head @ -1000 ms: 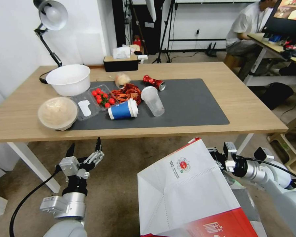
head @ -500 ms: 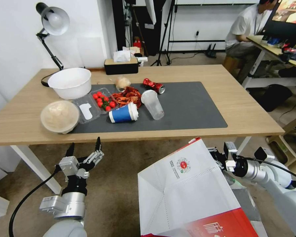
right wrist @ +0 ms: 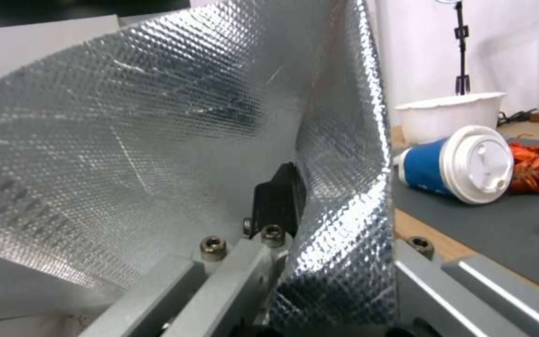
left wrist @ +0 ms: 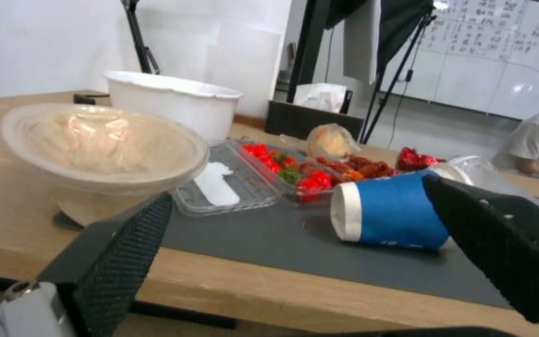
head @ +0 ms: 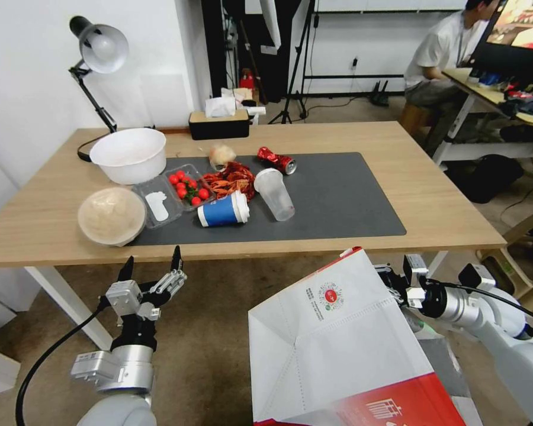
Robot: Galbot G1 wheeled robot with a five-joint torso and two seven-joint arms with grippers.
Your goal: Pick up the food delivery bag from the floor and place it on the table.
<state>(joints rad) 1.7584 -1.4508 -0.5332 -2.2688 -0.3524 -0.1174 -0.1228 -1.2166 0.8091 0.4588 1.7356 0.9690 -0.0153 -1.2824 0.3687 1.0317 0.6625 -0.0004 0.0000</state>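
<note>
- Left gripper (head: 151, 266): held low, short of the table's (head: 456, 219) near edge and below its top. Fingers spread wide apart, nothing between them. In its wrist view the blue cup (left wrist: 394, 215), lying on its side on the mat (head: 337, 195), sits between the two open fingers but well beyond them.
- Bag (head: 337, 343): off the floor (head: 213, 331), carried tilted in front of the robot. Its top corner reaches about level with the table's near edge; the whole bag is still short of the tabletop.
- Right gripper (head: 397, 284): at the bag's upper right edge. Its wrist view shows one dark finger (right wrist: 279, 199) pressed against the foil lining (right wrist: 157, 140), with the wall folded through the jaws. Judged clamped on the bag's wall; the outer finger is hidden, so this is likely rather than certain.
- Deciding relation: the table lies ahead of and above the right gripper. The clear right half of the mat is straight ahead of the bag, while the food clutter lies ahead of the left gripper. The right arm carries the load alone.
</note>
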